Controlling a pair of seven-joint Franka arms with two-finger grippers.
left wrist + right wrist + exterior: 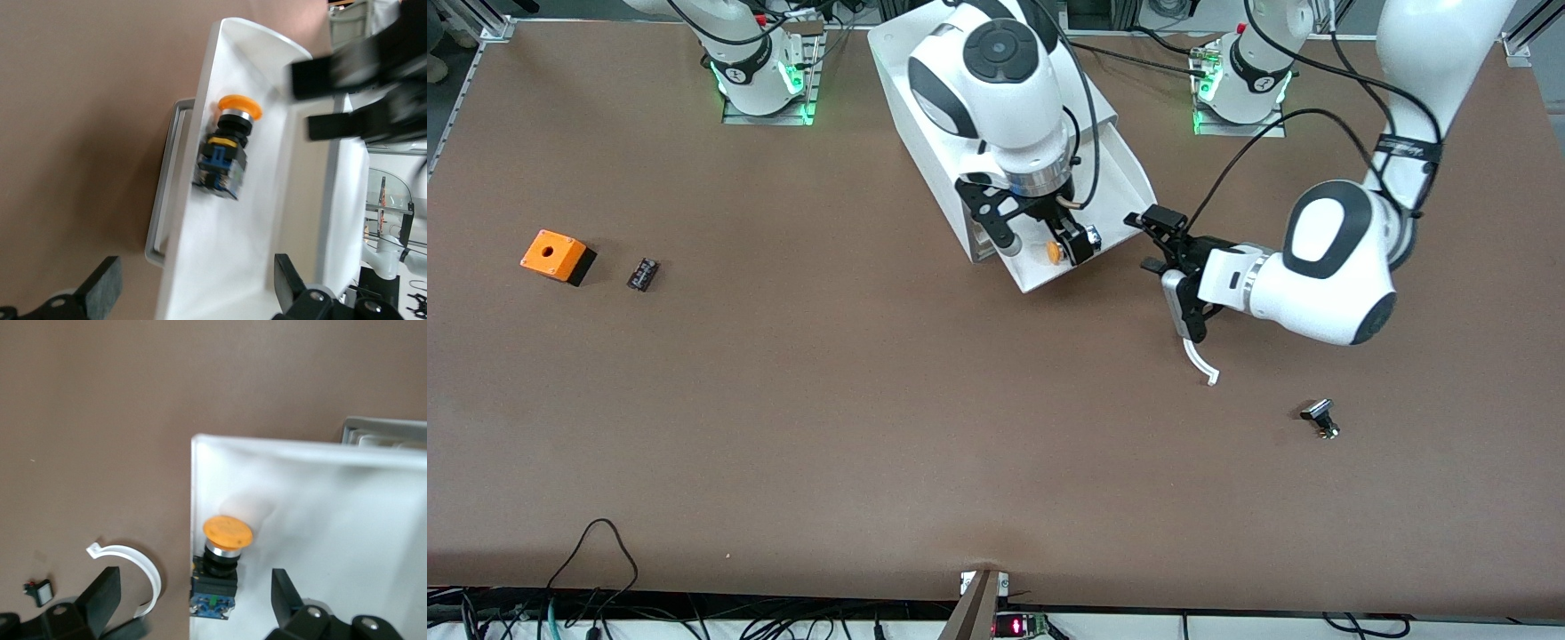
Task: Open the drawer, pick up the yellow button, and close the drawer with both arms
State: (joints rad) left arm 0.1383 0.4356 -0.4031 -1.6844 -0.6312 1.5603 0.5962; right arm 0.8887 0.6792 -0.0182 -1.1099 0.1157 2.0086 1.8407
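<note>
The button [221,570] lies on its side on the floor of the drawer [1116,173], close to the drawer's front wall and the corner nearest the front camera; its orange-yellow cap [241,107] and black body are free of any contact. The drawer is pulled well out of the white cabinet [911,116], so the opening step reads as complete. The right gripper [1040,244] hangs over the open drawer directly above the button, with its fingers spread; the right wrist view shows one finger [283,597] over the tray and the other over the table outside the drawer wall, so the button is not yet between them and not yet gripped. The left gripper [1169,267] sits just beside the front end of the drawer, toward the left arm's end of the table, also with its fingers spread and holding nothing; the left wrist view looks along the tray, with the drawer's handle [167,180] at its outer edge. A curved white strip [1199,360] lies on the table below the left gripper. Remaining steps, judged from this state: closing on the button, lifting it out, and pushing the drawer back in. Elsewhere on the table, well apart from the cabinet, are an orange square box [556,256] with a small black part [643,274] beside it toward the right arm's end, and a small silver-and-black part [1320,418] toward the left arm's end.
</note>
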